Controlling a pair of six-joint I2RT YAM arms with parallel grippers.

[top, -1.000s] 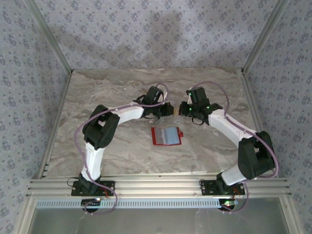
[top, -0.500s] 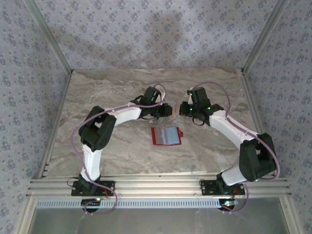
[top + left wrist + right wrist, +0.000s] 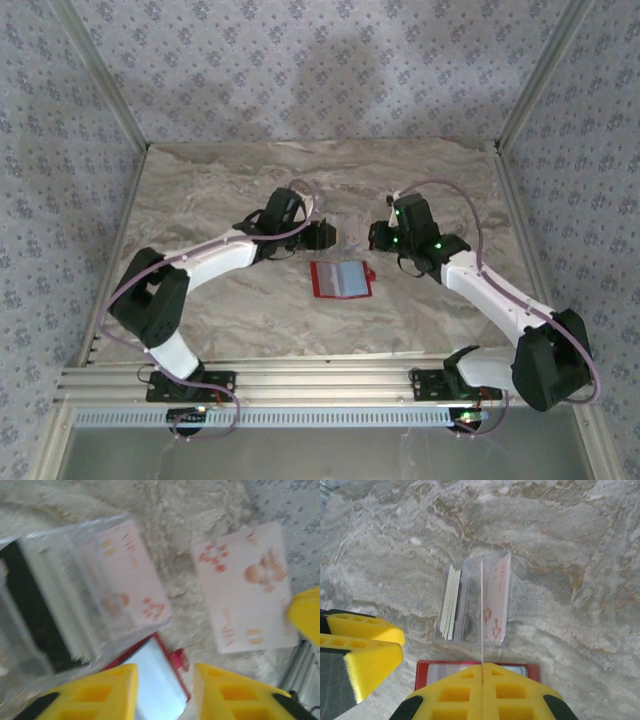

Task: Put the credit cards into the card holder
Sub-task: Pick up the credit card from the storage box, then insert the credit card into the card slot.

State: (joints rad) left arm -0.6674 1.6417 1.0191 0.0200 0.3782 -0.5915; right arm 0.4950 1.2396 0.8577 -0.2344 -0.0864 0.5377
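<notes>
The marble table [image 3: 200,200] carries the open red card holder [image 3: 342,280] at frame centre, long axis left-right. Just above it, a clear box [image 3: 475,602] stands credit cards [image 3: 451,605] upright. The right hand [image 3: 482,670] pinches one credit card [image 3: 482,615], seen edge-on and pointing up the frame. The left hand [image 3: 166,680] is narrowly parted and empty.

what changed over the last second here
The left gripper opened, let go of the credit card and drew back to the left, away from the right gripper. The right gripper stays shut on the card, roughly where it was. The red card holder lies open in the same spot.
</notes>
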